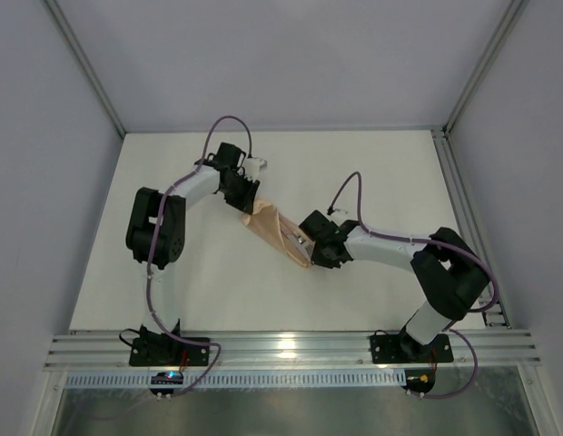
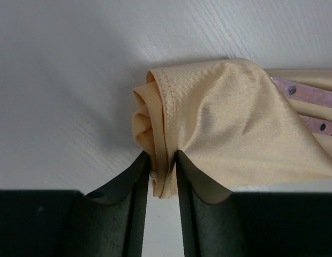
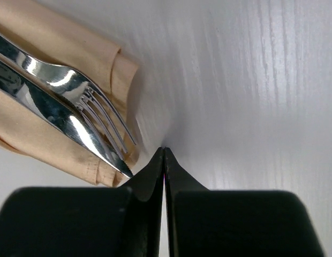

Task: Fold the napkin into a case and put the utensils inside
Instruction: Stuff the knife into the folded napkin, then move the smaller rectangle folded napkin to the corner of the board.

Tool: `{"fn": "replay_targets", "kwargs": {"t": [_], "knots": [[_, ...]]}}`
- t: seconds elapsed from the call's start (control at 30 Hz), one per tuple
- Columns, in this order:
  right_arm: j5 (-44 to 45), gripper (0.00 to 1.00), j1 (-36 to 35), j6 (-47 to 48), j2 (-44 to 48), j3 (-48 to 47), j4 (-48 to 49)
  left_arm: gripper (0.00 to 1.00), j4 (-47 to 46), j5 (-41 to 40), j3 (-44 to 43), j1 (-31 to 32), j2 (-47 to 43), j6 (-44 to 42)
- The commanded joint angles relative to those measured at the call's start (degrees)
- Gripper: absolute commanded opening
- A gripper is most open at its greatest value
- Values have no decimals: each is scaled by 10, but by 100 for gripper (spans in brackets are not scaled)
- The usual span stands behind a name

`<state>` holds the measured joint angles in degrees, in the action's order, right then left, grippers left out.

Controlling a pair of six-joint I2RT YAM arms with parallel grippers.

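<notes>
The peach-orange napkin [image 1: 271, 227], folded into a narrow case, lies slanted at the table's middle. My left gripper [image 1: 248, 205] is closing on its bunched hemmed end [image 2: 161, 160], and the cloth [image 2: 230, 123] spreads out beyond my fingers. Two pinkish riveted utensil handles [image 2: 310, 96] show beside the cloth at the right. In the right wrist view a silver fork [image 3: 75, 80] and a serrated knife [image 3: 59, 115] lie on the cloth [image 3: 75, 48], tips reaching its other end. My right gripper [image 3: 164, 151] is shut and empty, just right of the knife tip, also in the top view [image 1: 311, 245].
The white table [image 1: 381, 173] has grey walls at its sides and back, and a metal rail [image 1: 291, 350] runs along the near edge by the arm bases. Both arms reach in over the table's middle.
</notes>
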<state>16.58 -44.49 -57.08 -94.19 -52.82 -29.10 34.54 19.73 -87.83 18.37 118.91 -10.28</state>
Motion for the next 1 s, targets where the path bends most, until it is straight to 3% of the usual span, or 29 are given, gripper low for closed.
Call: {"fn": "replay_targets", "kwargs": {"t": [0.0, 0.3, 0.5, 0.7, 0.97], "knots": [[20, 3, 3, 14, 36, 30, -33, 26, -28, 5, -9, 1, 4, 16], [33, 3, 3, 29, 114, 68, -56, 0, -33, 3, -6, -13, -1, 47], [46, 3, 3, 47, 151, 65, -65, 0, -36, 14, -7, -50, 1, 69], [65, 3, 3, 61, 170, 62, -72, 0, -40, 14, 6, -126, -2, 71], [77, 3, 4, 68, 183, 65, -75, 0, -70, -11, 64, -293, -36, 74]]}}
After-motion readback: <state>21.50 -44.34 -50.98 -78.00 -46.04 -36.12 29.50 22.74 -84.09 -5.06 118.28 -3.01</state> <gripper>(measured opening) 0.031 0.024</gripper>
